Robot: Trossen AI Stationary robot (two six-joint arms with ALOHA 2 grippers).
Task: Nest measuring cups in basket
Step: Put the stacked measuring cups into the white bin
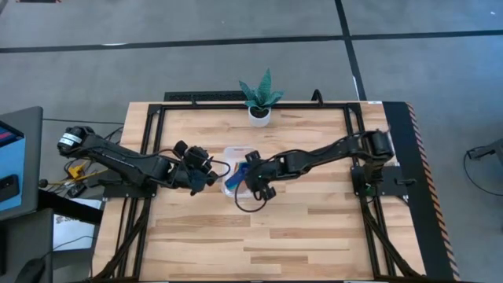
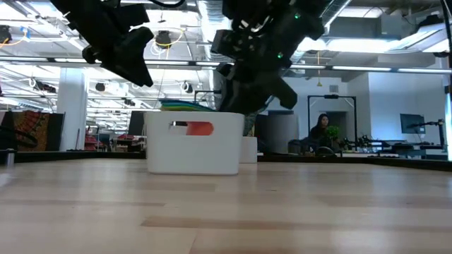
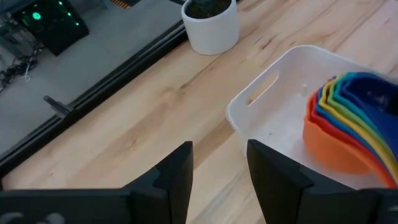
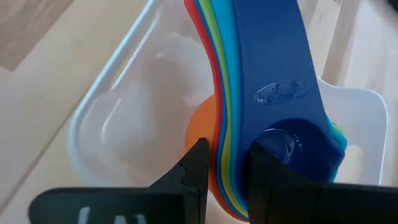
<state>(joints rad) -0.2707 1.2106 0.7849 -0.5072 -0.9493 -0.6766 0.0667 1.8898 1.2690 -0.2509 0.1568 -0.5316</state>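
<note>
We judge the task nearly done: the nested measuring cups [image 3: 348, 124] sit as one stack inside the basket [image 3: 261, 102] at mid-counter. The right claw [image 4: 227, 165] pinches the stacked cups' walls; only letting go seems left. The left claw [image 3: 219, 168] waits beside the basket, open and empty. Only the right wrist view shows that pinch; the low view shows merely the stack's rim, perhaps tilted.

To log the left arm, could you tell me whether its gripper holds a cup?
No, the left gripper is open and empty over the table, beside the basket.
</note>
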